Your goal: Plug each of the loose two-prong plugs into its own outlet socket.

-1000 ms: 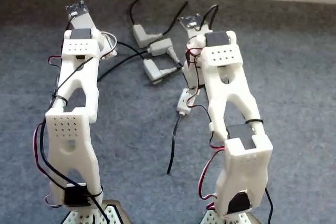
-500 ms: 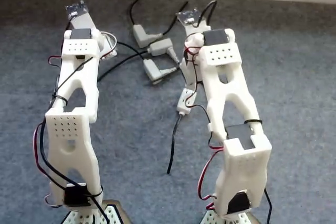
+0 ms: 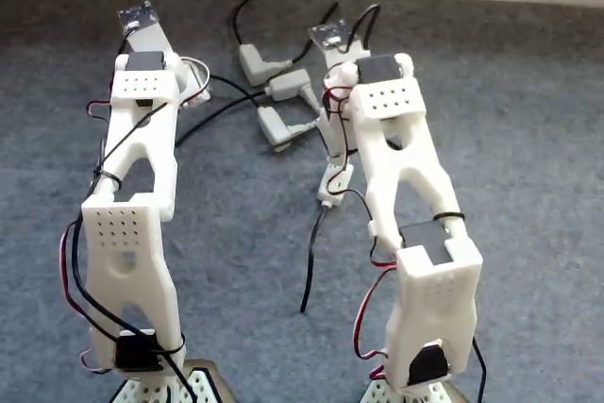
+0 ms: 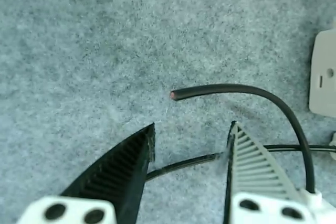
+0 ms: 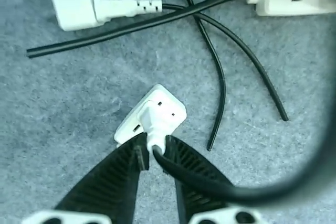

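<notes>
sockets (image 3: pixel 288 85) four; right pincer (image 5: pixel 153 153) grips one plug (image 5: pixel 157 113)

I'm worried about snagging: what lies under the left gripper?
Grey carpet and a thin black cable crossing beneath the left gripper, which is open; a thicker cut-ended cord lies just ahead. Its fingers hide part of the cable.

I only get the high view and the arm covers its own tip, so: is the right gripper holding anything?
Observer: Yes. The right gripper has its jaws shut on the neck of a white plug.
Operator: And the left one?
Observer: The left gripper has its jaws open, holding nothing. A thin black cord crosses the carpet between them.
</notes>
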### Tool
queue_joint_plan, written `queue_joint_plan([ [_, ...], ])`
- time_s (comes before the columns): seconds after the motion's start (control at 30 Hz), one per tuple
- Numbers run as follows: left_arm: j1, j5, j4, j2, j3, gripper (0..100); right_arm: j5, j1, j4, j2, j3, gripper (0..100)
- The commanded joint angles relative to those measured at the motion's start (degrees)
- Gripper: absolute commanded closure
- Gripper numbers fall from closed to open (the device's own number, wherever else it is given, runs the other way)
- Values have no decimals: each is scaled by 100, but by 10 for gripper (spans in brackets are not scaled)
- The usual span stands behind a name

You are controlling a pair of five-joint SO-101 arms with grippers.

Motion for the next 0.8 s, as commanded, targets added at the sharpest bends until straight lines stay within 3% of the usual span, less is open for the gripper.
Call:
queue_joint_plan([
  [0.0,4,44,-158,-84,-189,771,44,-40,-48,110,-259,988],
  [0.77,4,44,-158,-84,-189,771,53,13,189,-462,-224,988],
])
